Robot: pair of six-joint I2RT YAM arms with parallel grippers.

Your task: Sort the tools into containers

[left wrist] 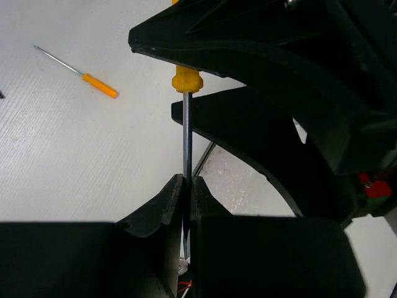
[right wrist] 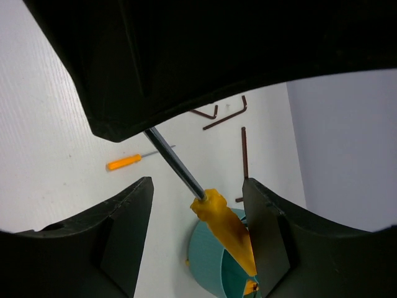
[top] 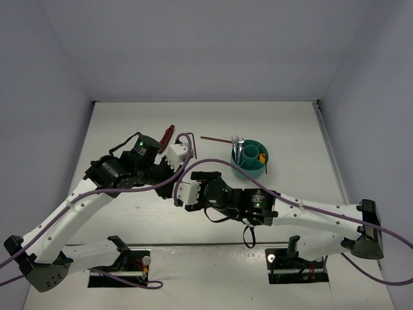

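My left gripper (left wrist: 186, 181) is shut on the steel shaft of an orange-handled screwdriver (left wrist: 187, 81), held above the table. My right gripper (right wrist: 197, 189) is open, its fingers on either side of that screwdriver's handle (right wrist: 226, 226), which lies close to the right-hand finger. In the top view the two grippers meet left of centre: the left (top: 177, 161), the right (top: 183, 187). The teal tub (top: 250, 166) stands to the right and holds silver wrenches (top: 237, 150) and a small yellow item (top: 263, 157). The tub (right wrist: 211, 264) shows below the handle in the right wrist view.
A second orange screwdriver (left wrist: 99, 85) lies on the table; it also shows in the right wrist view (right wrist: 127, 162). Dark hex keys (right wrist: 226, 117) lie beyond it. A red-and-black-handled tool (top: 166, 135) and a thin hex key lie at the back.
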